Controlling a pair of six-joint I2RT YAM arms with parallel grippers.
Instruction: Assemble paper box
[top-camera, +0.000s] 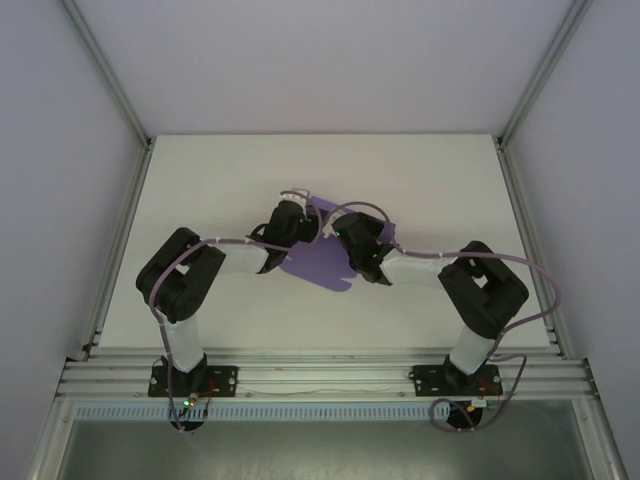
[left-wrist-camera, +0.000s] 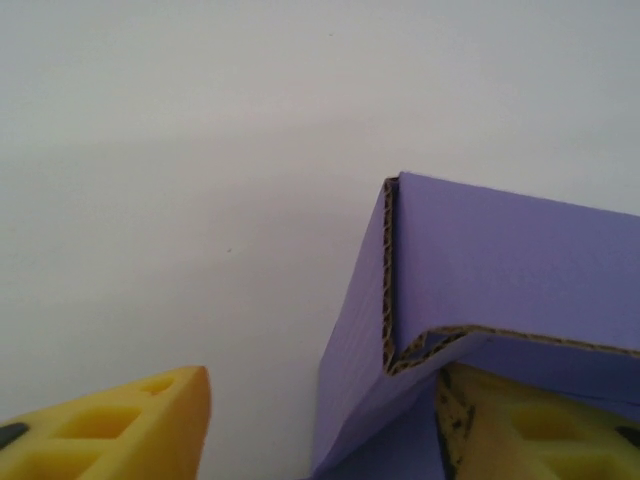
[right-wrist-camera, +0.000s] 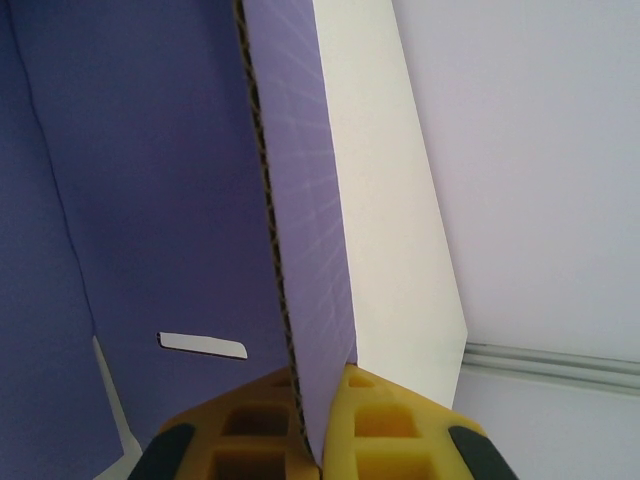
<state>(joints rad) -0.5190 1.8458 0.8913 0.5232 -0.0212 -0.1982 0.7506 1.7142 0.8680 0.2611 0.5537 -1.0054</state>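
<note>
The purple paper box (top-camera: 318, 266) lies partly folded at the middle of the white table, between both arms. My left gripper (top-camera: 303, 210) is at its far left edge. In the left wrist view a folded corner of the paper box (left-wrist-camera: 500, 270) stands up between the yellow fingers (left-wrist-camera: 130, 430). It rests on the right finger, while the left finger is well clear of it, so my left gripper (left-wrist-camera: 320, 380) is open. My right gripper (top-camera: 345, 226) is over the sheet's right part. Up close, my right gripper (right-wrist-camera: 318, 372) is shut on the edge of an upright wall of the paper box (right-wrist-camera: 300, 200).
The white table (top-camera: 220, 180) has bare room behind and to both sides of the sheet. Aluminium rails run along its near edge (top-camera: 320, 375) and up both sides. The sheet's base has a narrow slot (right-wrist-camera: 200, 345).
</note>
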